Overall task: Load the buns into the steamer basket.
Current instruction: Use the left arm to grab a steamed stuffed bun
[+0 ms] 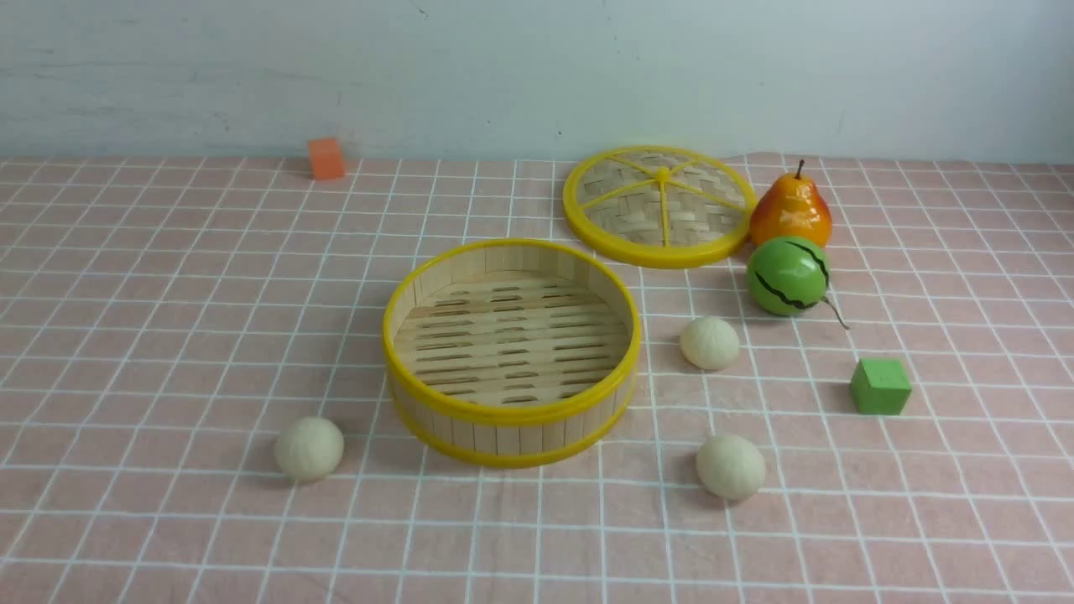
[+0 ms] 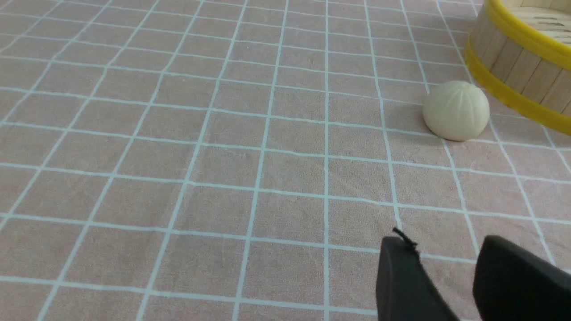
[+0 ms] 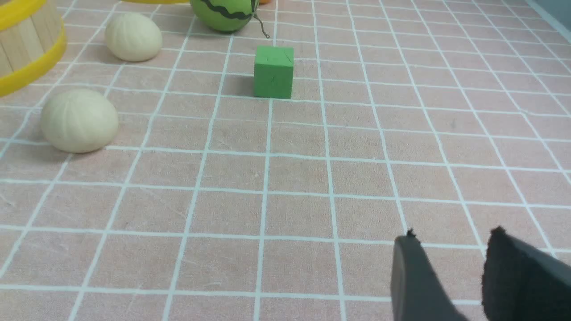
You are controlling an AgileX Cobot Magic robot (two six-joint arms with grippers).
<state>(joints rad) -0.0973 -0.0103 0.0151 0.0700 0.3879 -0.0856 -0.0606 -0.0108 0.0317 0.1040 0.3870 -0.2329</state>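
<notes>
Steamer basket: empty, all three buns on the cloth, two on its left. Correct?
No. Front view: only one bun left of the steamer basket; the other two buns sit on its right. It is empty, all three on the cloth.

Looks like a staged robot test bench, not a kitchen: pink grid-checked cloth [image 1: 168,335] laid flat against a bare, scuffed pale wall [image 1: 503,67], set with props: bamboo steamer basket [image 1: 512,436], toy pear [image 1: 790,210], toy watermelon [image 1: 787,275], green cube [image 1: 879,386], orange cube [image 1: 325,158].

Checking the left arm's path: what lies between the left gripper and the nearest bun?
Only bare checked cloth lies between the left gripper and the bun, as the left wrist view shows. The steamer basket stands off that line.
</notes>
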